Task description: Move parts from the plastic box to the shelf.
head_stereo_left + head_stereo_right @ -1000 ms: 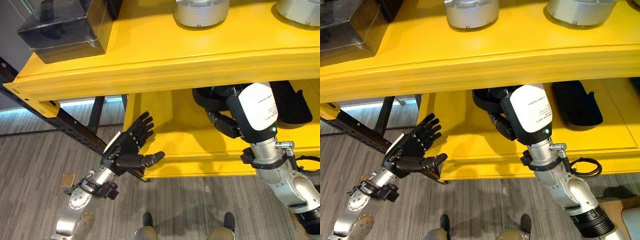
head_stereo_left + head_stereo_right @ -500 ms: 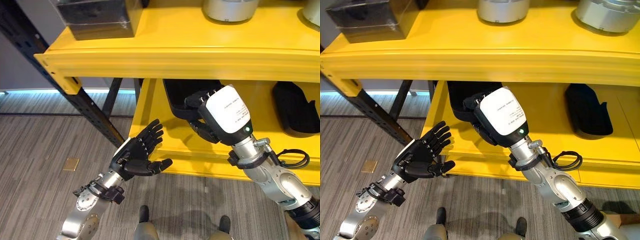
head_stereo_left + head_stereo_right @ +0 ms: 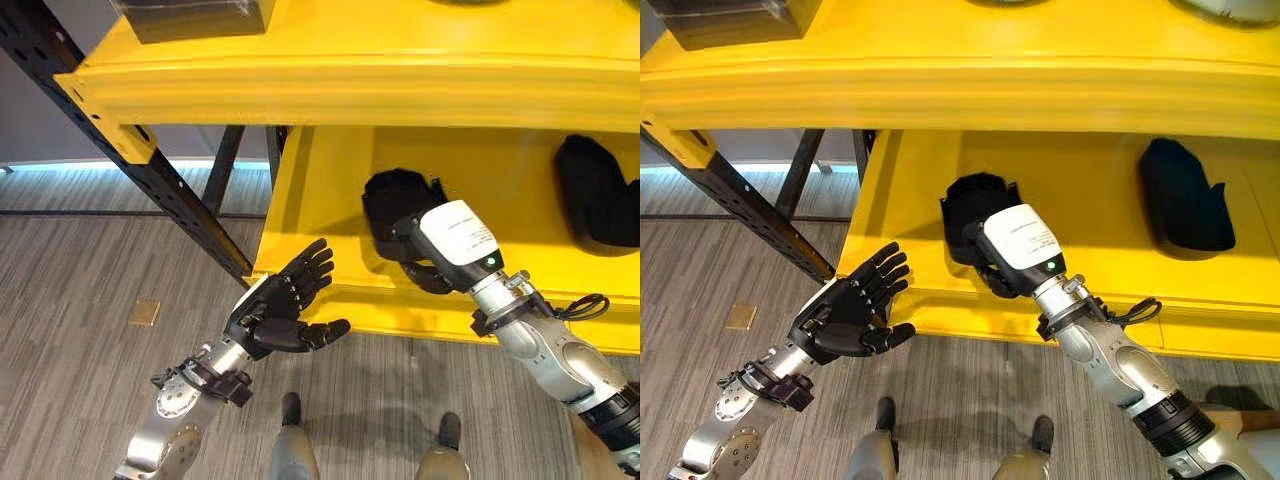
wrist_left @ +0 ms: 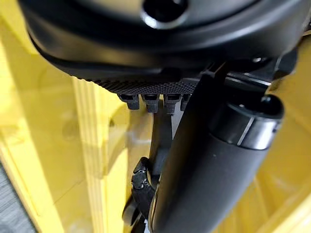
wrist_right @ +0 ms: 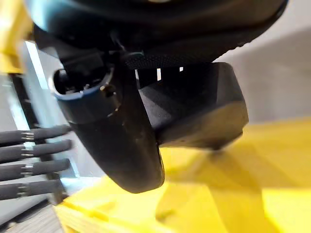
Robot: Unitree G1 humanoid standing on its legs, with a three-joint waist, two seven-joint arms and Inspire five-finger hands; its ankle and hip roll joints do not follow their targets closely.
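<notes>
The yellow shelf (image 3: 330,80) is the landmark: its upper board runs across the top of the head views, and its lower board (image 3: 1090,290) carries the work. Above that lower board, toward its open left end, is a black part (image 3: 395,205); the right hand (image 3: 1000,275) is against its near side, fingers tucked behind and under it, so I cannot tell whether they are clamped on it or loose. The right wrist view shows the thumb (image 5: 121,136) lying alongside the part's dark body (image 5: 194,107), which is clear above the yellow board. A second black part (image 3: 1180,195) lies well apart, further along the same board to the right. A dark box (image 3: 195,15) stands on the upper board.

The left hand (image 3: 275,310) hangs just off the lower board's front edge, below it, palm facing inward, fingers straight and spread, thumb out, holding nothing.

The risk, as I judge it: the part is near the front lip of the lower board, and a careless release by the right hand could tip it off the edge. The forearm could also knock the upper board's underside when lifting out.
</notes>
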